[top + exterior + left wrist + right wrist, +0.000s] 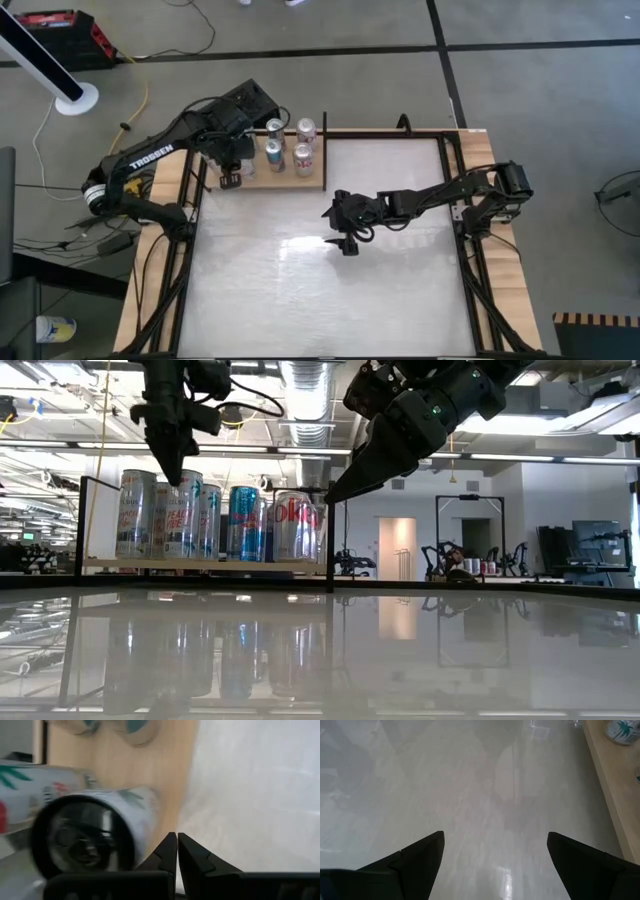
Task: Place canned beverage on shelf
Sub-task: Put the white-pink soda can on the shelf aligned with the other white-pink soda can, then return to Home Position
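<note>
— Where is each claw?

— The left claw [177,851] hangs over the near-left end of the shelf [262,178], its fingers pressed together on nothing, just beside a tall silver can [92,832]. The right claw [345,243] hovers above the middle of the counter [320,280], fingers spread wide and empty.

— And the cans?

— All upright on the shelf, a light wood board with thin black bars sitting at the counter's far-left corner. The low view shows a row: several silver cans [135,513], a blue can [244,523], a red-lettered can [293,526].

— The surface?

— Glossy white, mirroring the cans and the ceiling lights. Wooden strips [497,250] run along its sides.

— The room?

— Grey floor with cables, a white stand [62,82] at far left; beyond, an open workshop with ducts overhead and another robot bench [470,565] well back.
</note>
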Motion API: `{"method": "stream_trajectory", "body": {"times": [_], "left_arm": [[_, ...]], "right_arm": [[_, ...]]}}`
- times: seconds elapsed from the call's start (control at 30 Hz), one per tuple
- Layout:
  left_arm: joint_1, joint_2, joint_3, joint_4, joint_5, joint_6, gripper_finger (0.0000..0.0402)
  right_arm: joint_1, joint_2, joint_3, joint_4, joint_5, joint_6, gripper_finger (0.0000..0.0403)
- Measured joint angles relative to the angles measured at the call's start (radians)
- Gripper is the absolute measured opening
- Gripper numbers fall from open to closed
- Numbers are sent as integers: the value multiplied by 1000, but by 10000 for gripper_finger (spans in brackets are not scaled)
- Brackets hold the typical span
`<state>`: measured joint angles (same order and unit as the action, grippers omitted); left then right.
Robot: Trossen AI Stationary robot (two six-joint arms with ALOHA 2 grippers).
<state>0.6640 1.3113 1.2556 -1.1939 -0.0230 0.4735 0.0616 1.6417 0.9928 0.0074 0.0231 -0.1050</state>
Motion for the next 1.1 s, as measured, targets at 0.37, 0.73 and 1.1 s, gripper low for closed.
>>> {"method": "stream_trajectory", "body": {"times": [0.37, 0.73, 1.1], "left_arm": [[-21, -96, 125, 86, 359, -114, 0], [-285, -527, -337, 813, 463, -380, 0], [-422, -876, -914, 1397, 301, -441, 0]], "right_arm": [[10, -52, 12, -53, 2, 23, 379], [10, -306, -59, -106, 2, -43, 333], [-4, -552, -418, 382, 3, 88, 237]]}}
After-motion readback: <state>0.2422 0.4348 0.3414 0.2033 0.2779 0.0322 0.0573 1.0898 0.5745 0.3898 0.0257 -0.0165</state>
